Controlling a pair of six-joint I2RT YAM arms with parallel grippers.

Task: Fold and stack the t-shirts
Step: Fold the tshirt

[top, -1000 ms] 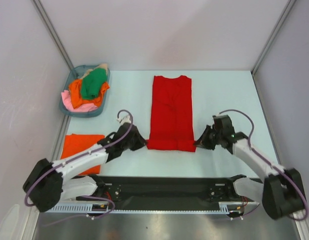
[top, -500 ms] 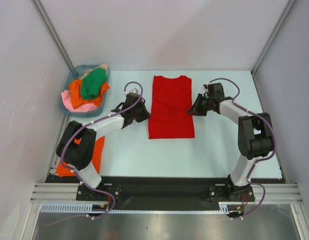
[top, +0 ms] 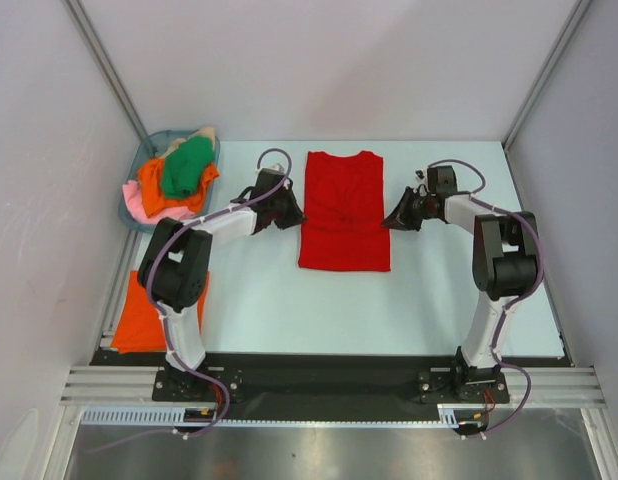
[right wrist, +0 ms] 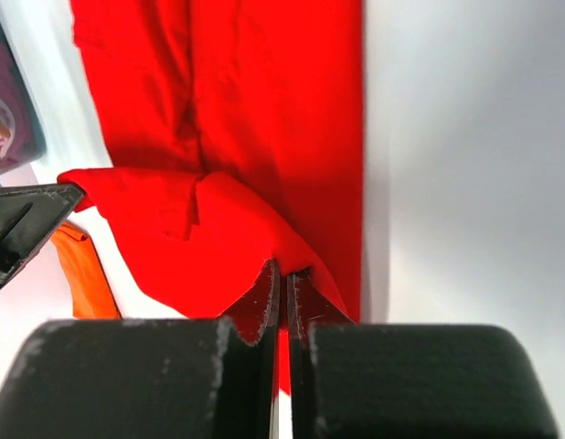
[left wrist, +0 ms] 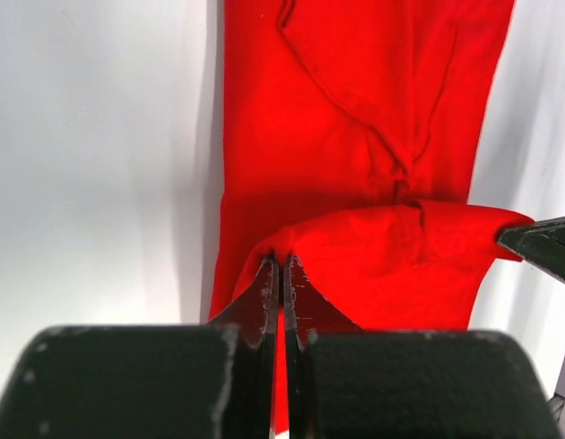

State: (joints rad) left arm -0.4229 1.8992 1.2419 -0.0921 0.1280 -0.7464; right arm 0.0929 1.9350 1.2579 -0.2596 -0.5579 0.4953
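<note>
While pale walls enclose the light bench, the left fingers and right fingers each pinch a corner of the red shirt, which lies mid-bench, its near end raised.

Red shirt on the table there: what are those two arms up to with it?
Two robot arms are folding the red t-shirt. The left claw and the right claw each pinch a hem corner, held up over the shirt's middle, doubling the bottom toward the collar. One orange t-shirt lies folded at the near left; more wait piled in the basket.
</note>
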